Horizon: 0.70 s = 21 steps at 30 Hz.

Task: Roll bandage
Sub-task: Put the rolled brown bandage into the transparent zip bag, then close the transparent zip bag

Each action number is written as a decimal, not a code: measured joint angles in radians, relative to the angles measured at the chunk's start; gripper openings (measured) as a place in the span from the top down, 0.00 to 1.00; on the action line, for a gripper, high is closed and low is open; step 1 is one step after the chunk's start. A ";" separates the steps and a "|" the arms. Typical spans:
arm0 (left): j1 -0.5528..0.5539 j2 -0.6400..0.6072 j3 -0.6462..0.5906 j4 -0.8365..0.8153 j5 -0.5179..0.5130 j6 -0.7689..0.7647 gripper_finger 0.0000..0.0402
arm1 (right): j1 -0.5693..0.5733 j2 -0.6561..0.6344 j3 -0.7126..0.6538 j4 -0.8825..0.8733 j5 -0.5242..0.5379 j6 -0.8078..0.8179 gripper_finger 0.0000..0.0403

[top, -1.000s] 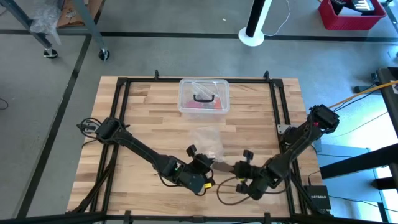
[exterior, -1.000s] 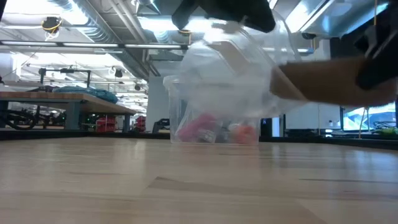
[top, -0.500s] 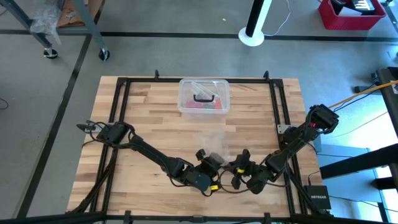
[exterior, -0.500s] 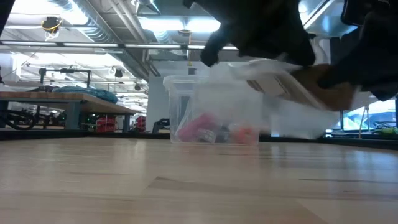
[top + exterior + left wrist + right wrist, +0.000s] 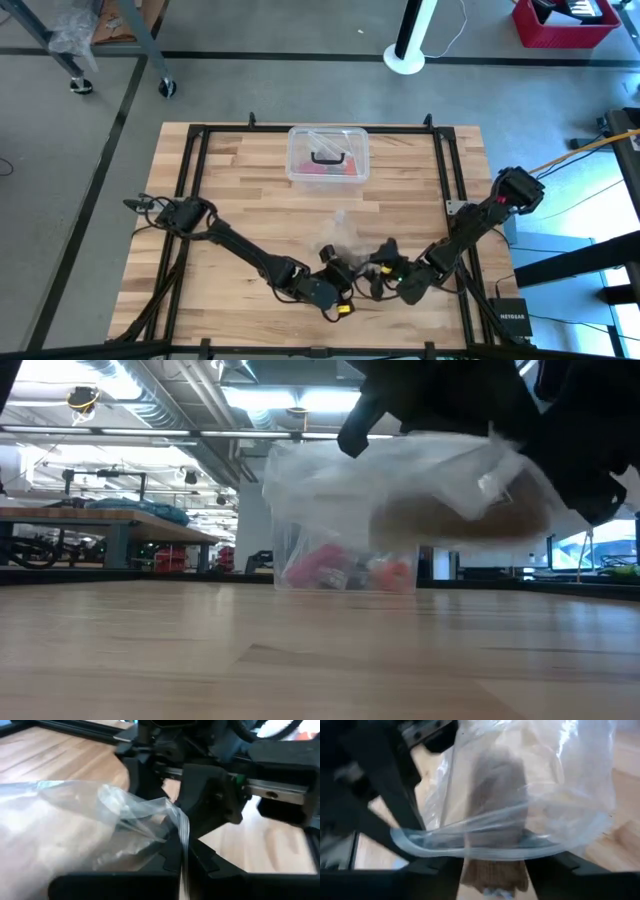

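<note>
The bandage [image 5: 495,820] is a dull brown roll of fabric that lies inside a clear plastic bag [image 5: 400,490]; its frayed end [image 5: 495,877] sticks out of the bag's mouth. My left gripper [image 5: 345,275] is shut on the bag near the table's near edge. My right gripper [image 5: 375,277] faces it from the right, fingers wide apart on either side of the bandage's end. In the low view the bag and the bandage [image 5: 460,515] hang clear of the table. My left gripper pinches a gathered edge of the plastic bag [image 5: 182,837] between its two fingers. The bag spreads out beyond the fingers and hangs clear of the table with the bandage in it. My right gripper's fingers flank the bandage's end; I cannot tell whether they touch it.
A clear plastic box [image 5: 327,155] with a black handle stands at the table's far middle; the low view shows pink and orange things inside the box [image 5: 345,565]. A black frame [image 5: 190,200] runs around the wooden tabletop.
My left gripper has sunk, both grippers have drawn closer together at the near edge, and my right gripper has rolled. The bandage, which stood level between the grippers outside the bag, now lies inside the bag, and the bag has swung across in front of it.
</note>
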<state>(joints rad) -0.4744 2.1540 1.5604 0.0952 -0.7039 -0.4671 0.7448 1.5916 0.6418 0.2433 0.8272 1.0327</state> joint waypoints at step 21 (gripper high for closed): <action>-0.012 -0.070 0.040 -0.038 0.090 0.217 1.00 | 0.170 -0.476 0.095 -0.378 -0.387 -0.566 0.32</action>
<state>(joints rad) -0.4865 2.0838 1.6000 0.0572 -0.6144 -0.2498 0.9148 1.1155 0.7372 -0.1342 0.4404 0.4666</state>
